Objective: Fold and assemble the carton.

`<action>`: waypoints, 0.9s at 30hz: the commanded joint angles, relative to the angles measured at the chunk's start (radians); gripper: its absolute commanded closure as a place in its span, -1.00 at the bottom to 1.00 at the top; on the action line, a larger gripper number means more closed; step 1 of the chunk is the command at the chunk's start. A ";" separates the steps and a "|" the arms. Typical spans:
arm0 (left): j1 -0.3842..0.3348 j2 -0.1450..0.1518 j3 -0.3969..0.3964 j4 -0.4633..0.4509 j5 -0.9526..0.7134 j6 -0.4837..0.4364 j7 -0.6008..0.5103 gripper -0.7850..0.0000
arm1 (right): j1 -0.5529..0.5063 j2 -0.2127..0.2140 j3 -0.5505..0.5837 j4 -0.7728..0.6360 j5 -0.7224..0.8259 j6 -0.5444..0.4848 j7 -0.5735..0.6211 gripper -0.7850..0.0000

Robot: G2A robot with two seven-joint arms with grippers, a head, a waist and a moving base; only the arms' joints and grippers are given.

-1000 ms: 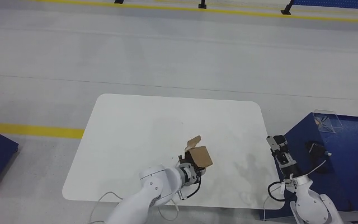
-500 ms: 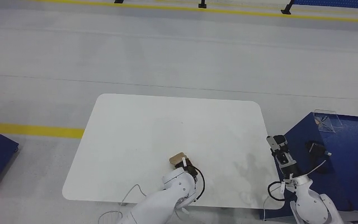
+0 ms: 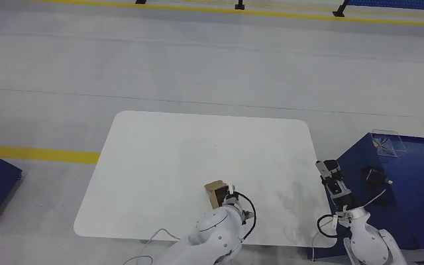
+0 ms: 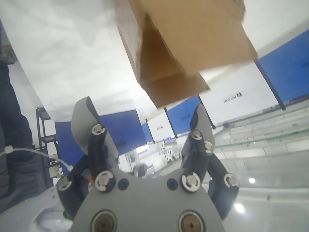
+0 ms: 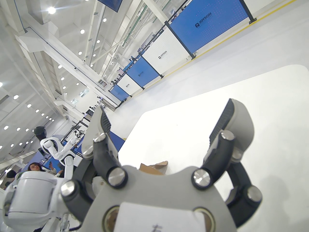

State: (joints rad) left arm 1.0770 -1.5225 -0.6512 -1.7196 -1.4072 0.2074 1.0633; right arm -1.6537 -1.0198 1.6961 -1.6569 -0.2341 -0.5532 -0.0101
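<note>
Starting w/ L gripper [image 4: 141, 108]: spread wide, nothing clamped, still moving just short of carton [image 4: 188, 37] and facing its open end. No contact visible. Jaws still opening there rather than closing to hold.

Over to carton itself: sitting on table [image 3: 165, 152], brown, part-formed. Walls up into a sleeve, inside showing, one panel hanging loose past the opening. Not closed yet, so flaps left to tuck. Judging task approx. midway at best.

Then R gripper [image 5: 166, 112]: also wide open and empty, well apart from carton, off to carton's right & just past table rim. Looks like standby, kept clear so as not to knock carton during L-side work. Aimed forward & slightly up, not at carton, though w/ a brown corner visible past its knuckles, so handy for coming in to brace.

Next call, as a guess: pin carton from one side before pushing the loose panel in. Light cardboard, free on smooth table, so likely to skid or tip if shoved w/o a brace. Also a risk of crushing a wall if squeezed too hard.
</note>
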 commanded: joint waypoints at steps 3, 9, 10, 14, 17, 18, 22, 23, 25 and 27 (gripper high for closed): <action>0.117 0.058 -0.108 -0.196 0.147 0.166 -0.183 -1.00 | 0.000 0.000 0.000 0.000 0.000 0.000 0.000 -1.00; 0.183 0.099 -0.206 -0.238 0.203 0.312 -0.424 -1.00 | 0.000 0.000 0.000 0.000 0.000 0.000 0.000 -1.00; 0.183 0.099 -0.206 -0.238 0.203 0.312 -0.424 -1.00 | 0.000 0.000 0.000 0.000 0.000 0.000 0.000 -1.00; 0.183 0.099 -0.206 -0.238 0.203 0.312 -0.424 -1.00 | 0.000 0.000 0.000 0.000 0.000 0.000 0.000 -1.00; 0.183 0.099 -0.206 -0.238 0.203 0.312 -0.424 -1.00 | 0.000 0.000 0.000 0.000 0.000 0.000 0.000 -1.00; 0.183 0.099 -0.206 -0.238 0.203 0.312 -0.424 -1.00 | 0.000 0.000 0.000 0.000 0.000 0.000 0.000 -1.00; 0.157 0.117 -0.216 -0.219 0.252 0.507 -0.505 -1.00 | 0.004 0.000 -0.025 -0.029 -0.001 0.054 0.074 -1.00; 0.143 0.129 -0.227 -0.228 0.367 0.594 -0.438 -1.00 | 0.008 -0.001 -0.035 -0.051 -0.044 0.101 0.094 -1.00; 0.184 0.141 -0.207 -0.280 0.533 0.679 -0.284 -1.00 | 0.005 -0.005 -0.080 -0.107 -0.163 0.173 0.092 -1.00; 0.216 0.151 -0.204 -0.306 0.579 0.805 -0.255 -1.00 | 0.001 -0.011 -0.137 -0.149 -0.303 0.245 0.068 -1.00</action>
State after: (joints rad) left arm 1.2704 -1.3768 -0.8566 -2.0118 -0.9749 0.8855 0.6197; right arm -1.6516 -1.0274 1.5907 -1.7850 -0.4378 -0.3517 0.0739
